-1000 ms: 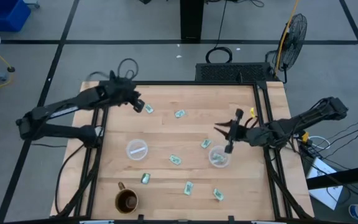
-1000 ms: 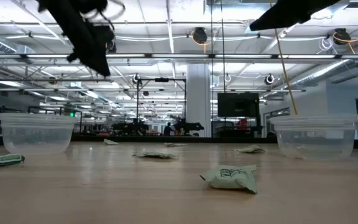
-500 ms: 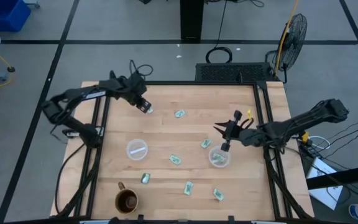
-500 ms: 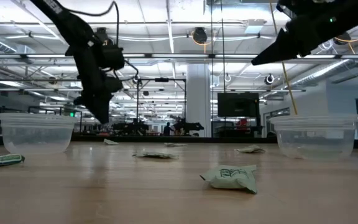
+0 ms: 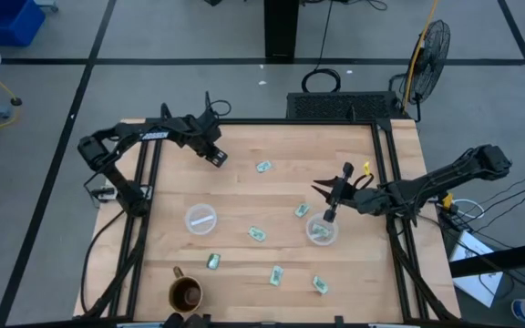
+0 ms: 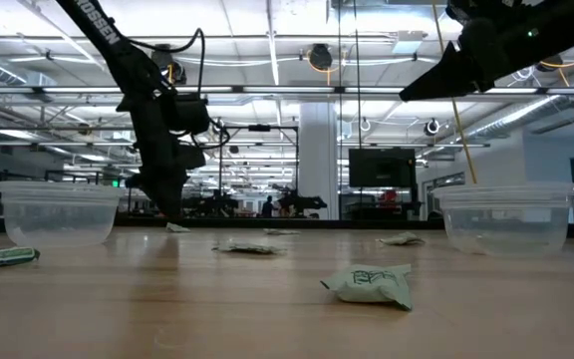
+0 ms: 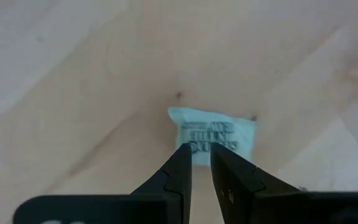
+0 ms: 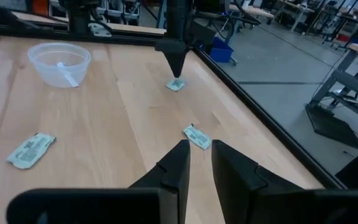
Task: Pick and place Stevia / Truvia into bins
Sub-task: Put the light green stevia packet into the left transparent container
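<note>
Reaching down, left gripper (image 5: 219, 157) at table's eleven o'clock, jaws narrow, tips just over small green-white paper packet (image 7: 211, 135), nothing held. Right gripper (image 5: 329, 215) hangs above three-o'clock clear plastic cup (image 5: 321, 230), narrow, empty. Next: pinch packet, carry to nine-o'clock clear cup (image 5: 200, 220).

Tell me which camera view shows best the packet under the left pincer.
The left wrist view: the packet fills its middle, printed face up, just beyond the left pincer. The high view hides it under the arm; the right wrist view shows it small; the low view barely shows it.
</note>
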`<state>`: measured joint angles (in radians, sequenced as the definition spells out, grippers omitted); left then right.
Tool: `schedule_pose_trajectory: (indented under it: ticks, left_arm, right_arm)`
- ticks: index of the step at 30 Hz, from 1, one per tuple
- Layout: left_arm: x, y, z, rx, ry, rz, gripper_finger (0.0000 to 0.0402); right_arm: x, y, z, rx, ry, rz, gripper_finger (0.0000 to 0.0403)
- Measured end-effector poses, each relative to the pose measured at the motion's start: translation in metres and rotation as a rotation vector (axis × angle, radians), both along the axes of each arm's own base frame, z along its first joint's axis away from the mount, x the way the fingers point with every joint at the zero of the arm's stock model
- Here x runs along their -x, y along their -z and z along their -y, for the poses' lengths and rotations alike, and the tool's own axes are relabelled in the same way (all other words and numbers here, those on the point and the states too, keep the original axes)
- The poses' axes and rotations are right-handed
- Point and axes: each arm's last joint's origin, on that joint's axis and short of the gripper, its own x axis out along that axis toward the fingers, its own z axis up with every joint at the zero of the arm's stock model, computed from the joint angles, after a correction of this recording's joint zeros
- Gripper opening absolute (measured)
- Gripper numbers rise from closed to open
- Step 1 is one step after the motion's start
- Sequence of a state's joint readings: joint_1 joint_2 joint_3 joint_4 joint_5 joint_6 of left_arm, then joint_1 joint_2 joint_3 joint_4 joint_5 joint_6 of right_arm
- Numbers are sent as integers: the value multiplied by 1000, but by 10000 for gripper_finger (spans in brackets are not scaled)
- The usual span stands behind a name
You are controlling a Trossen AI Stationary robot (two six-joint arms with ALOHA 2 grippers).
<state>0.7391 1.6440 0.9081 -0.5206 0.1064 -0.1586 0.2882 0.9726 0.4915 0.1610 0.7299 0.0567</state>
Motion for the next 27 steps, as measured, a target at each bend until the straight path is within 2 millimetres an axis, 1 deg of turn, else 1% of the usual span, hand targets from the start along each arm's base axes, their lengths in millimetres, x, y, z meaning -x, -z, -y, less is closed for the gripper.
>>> schedule_pose_trajectory:
  ticks: [5, 20, 27]
  left_arm:
    - [1, 0, -1, -37, -18, -35, 67]
    - [0, 0, 1, -31, -22, -37, 67]
    - [8, 12, 7, -19, -42, -84, 67]
  right_arm:
    - [0, 1, 0, -7, 2, -2, 59]
    - [0, 1, 0, -7, 1, -4, 59]
    - [0, 1, 0, -7, 1, -3, 59]
